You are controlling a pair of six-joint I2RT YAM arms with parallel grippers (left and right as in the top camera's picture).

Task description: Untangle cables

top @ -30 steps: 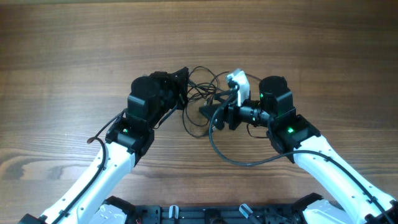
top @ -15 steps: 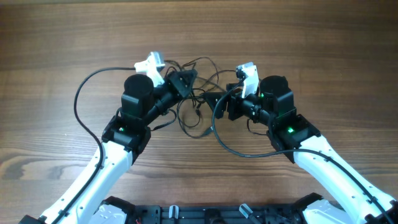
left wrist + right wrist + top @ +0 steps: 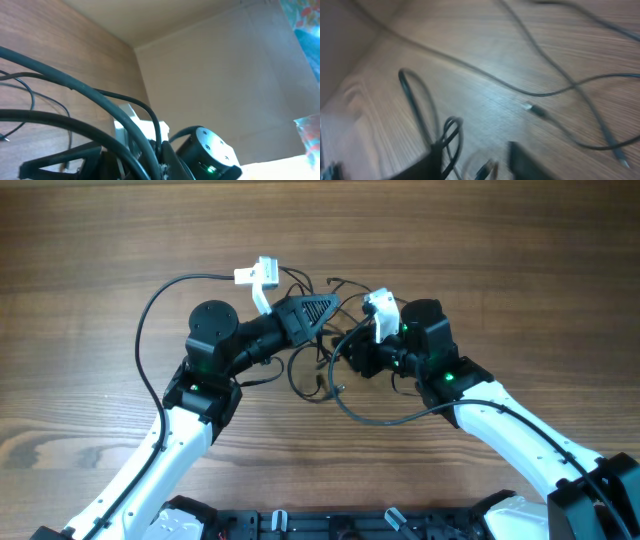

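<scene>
**Left tool** point(image 3: 328, 304): jaws closed. The tip lies at the upper edge of the tangle. The overhead view does not show whether a cord is pinched, and thick arm wires point(image 3: 75, 87) block the left wrist view.

**Right tool** point(image 3: 352, 358): the right wrist view is blurred, but the two fingers point(image 3: 432, 162) stand apart with a gap between them. A small cord loop sits at that gap. No firm grip can be confirmed.

**Cables** point(image 3: 318, 370): thin black cords lie bunched on the wooden worktop point(image 3: 100, 240) between the two tools. Loose loops spread toward the arms' side, and strands rise past the left tool's tip. A small plug end point(image 3: 534, 109) rests flat on the wood.
</scene>
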